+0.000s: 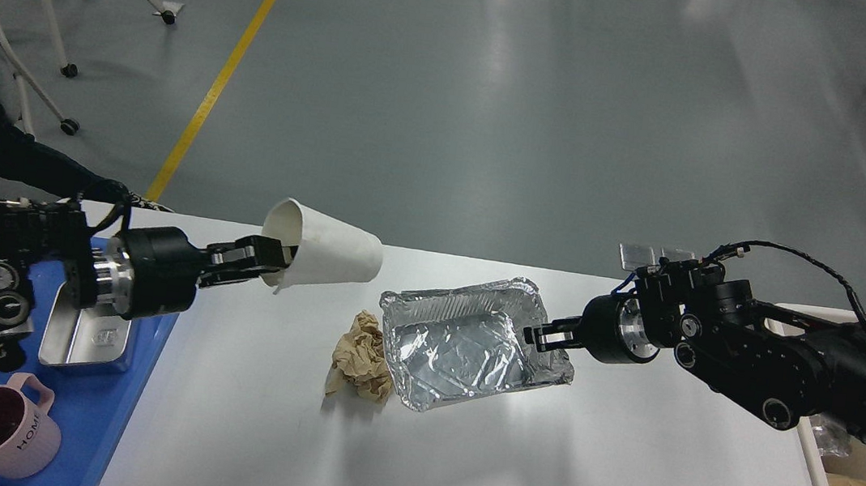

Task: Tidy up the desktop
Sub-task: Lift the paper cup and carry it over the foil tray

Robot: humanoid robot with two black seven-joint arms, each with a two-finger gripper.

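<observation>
My left hand (268,259) pinches the paper cup (325,257) and my right hand (539,337) pinches the foil tray (462,344) at 3 o'clock; thin rims could slip onto the desk (457,458).

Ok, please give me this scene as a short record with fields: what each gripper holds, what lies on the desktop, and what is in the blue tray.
left gripper: shut on white paper cup, held tipped sideways above the desktop
right gripper: shut on rim of foil tray
loose on desktop: crumpled brown paper
blue tray: metal box, pink mug
</observation>
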